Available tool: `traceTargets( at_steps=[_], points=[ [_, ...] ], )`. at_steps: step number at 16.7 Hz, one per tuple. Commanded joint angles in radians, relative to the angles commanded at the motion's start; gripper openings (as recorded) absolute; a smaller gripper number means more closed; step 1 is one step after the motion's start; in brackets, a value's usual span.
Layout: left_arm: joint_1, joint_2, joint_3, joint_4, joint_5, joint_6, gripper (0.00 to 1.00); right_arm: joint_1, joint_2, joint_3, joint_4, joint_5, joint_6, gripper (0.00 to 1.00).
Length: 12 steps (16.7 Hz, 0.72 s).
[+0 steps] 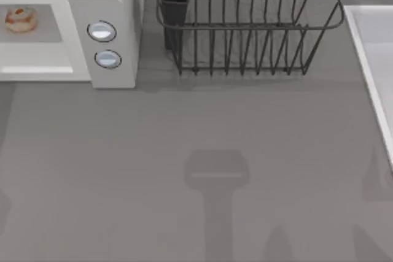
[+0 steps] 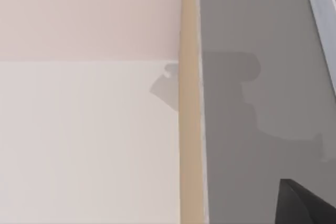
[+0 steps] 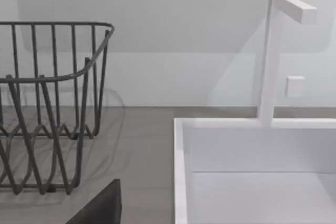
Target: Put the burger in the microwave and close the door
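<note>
The burger (image 1: 21, 19), a pale bun with an orange spot, lies inside the grey cavity of the white microwave (image 1: 116, 4) at the table's back left. Two round silver-blue knobs (image 1: 102, 31) sit on its panel, right of the cavity. The cavity stands uncovered and the door is out of view. A dark part of my left gripper (image 2: 304, 208) hangs over the grey tabletop near the table's tan edge. A dark part of my right gripper (image 3: 100, 208) sits low between the rack and the sink.
A black wire dish rack (image 1: 245, 23) with a dark cup stands at the back middle. A white sink (image 1: 374, 59) with a white tap (image 3: 273, 56) lies along the right side. Arm shadows fall across the grey tabletop (image 1: 184, 127).
</note>
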Motion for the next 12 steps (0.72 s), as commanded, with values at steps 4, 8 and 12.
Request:
traceTargets(
  at_steps=[4, 8, 12],
  points=[
    [-0.004, -0.003, -0.003, 0.002, -0.003, -0.001, 0.0, 0.0, 0.0, 0.0, 0.0, 0.0, 0.0, 1.0],
    [-0.003, 0.018, -0.047, 0.067, -0.002, 0.0, 0.0, 0.0, 0.0, 0.0, 0.0, 0.0, 0.0, 1.0],
    [-0.001, 0.068, -0.152, 0.221, 0.0, 0.002, 0.0, 0.0, 0.0, 0.0, 0.0, 0.0, 0.0, 1.0]
  ],
)
